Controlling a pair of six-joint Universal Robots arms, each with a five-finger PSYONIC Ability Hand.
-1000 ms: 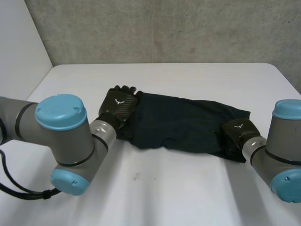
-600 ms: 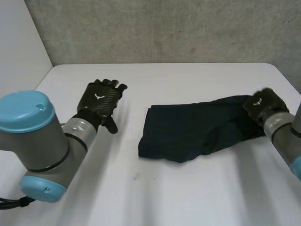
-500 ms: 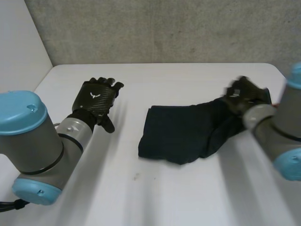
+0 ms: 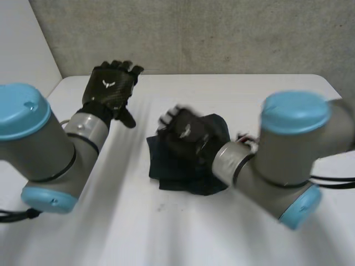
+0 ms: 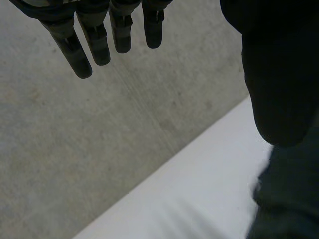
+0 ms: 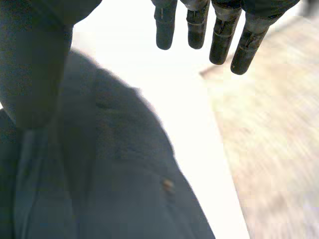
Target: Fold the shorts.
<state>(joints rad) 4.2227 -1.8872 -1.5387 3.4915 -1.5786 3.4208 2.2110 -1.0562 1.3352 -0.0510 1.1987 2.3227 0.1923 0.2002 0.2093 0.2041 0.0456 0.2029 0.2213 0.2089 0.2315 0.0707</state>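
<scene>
Shorts folded on tabletop | right robot hand over them, fingers straight, gripping nothing | left robot hand far left, same | step: fold looks laid; next: pat flat

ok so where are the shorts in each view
head view: shorts in a dark heap mid-table, partly under the right robot hand.
left wrist view: shorts just past the left robot hand, by its thumb.
right wrist view: shorts below the palm.
shared landmark: the white table beside them.
</scene>
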